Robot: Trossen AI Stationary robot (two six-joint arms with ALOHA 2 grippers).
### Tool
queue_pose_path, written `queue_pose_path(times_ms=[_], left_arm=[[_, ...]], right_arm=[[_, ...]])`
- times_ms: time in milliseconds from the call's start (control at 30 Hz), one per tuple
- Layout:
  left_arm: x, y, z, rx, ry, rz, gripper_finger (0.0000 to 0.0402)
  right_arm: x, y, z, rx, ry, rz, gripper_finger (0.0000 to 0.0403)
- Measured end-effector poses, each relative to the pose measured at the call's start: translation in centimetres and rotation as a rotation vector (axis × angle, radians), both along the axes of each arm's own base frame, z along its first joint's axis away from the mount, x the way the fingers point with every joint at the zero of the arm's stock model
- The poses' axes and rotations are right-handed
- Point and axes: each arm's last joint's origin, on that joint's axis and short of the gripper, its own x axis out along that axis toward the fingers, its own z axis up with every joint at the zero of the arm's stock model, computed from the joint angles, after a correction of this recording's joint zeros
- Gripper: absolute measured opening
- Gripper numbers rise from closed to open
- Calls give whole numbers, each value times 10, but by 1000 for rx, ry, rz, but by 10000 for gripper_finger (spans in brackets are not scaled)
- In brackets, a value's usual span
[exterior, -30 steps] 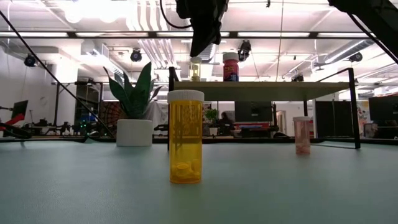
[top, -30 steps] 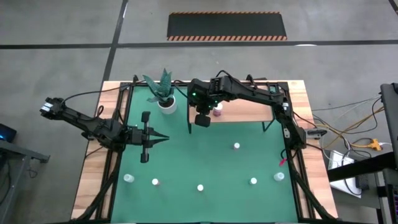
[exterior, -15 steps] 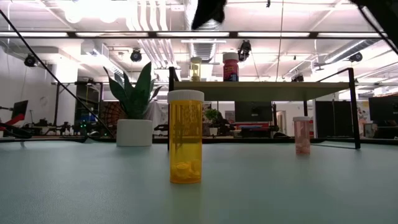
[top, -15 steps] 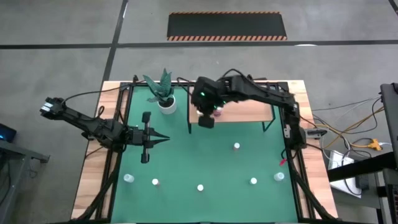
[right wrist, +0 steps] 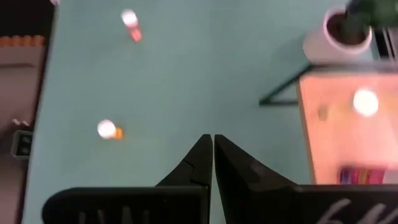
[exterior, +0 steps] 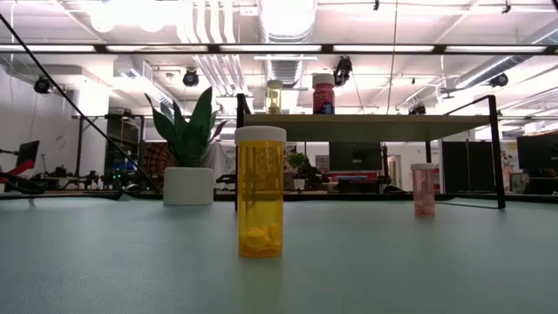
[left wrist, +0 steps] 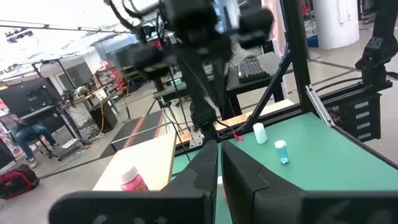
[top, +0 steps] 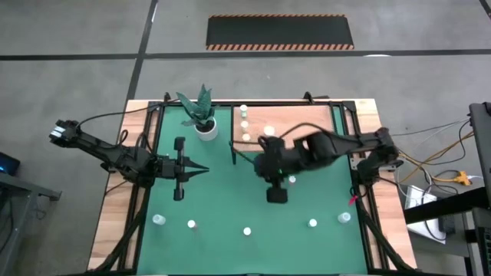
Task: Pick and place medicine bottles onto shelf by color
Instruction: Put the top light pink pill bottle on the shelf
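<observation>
On the shelf (exterior: pixel 366 116), upright magenta bottle (exterior: pixel 323 94).

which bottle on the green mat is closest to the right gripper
The white-capped bottle just right of the right gripper, mid-mat. The other loose bottles stand in a row along the mat's near edge, farther off.

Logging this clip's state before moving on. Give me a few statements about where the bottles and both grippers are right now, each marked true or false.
1. The right gripper is over the green mat, off the shelf. True.
2. The right gripper holds a bottle. False: its fingers are shut with nothing between them in the right wrist view.
3. Several white-capped bottles stand on the shelf. True.
4. The yellow bottle in the low view lies on its side. False: it stands upright.
5. The left gripper is above the shelf. False: it is over the mat's left half.
</observation>
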Motion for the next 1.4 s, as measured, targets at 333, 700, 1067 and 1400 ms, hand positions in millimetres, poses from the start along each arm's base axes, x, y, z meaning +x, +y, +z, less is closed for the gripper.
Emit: queue_pose_path(times_ms=[333,700,1067,1400], left_arm=[[0,0,1,15,-7,1,4],[1,0,1,11,-15,1,4],[5,-2,-1,16,-2,0,4],[5,-2,-2,17,1,0,4]], right_arm=[[-43,32,-53,79,-5,-103,9],[-86,18,-121,267,138,-539,44],[-106,8,-173,270,217,-847,185],[-109,3,-199,226,86,-947,226]])
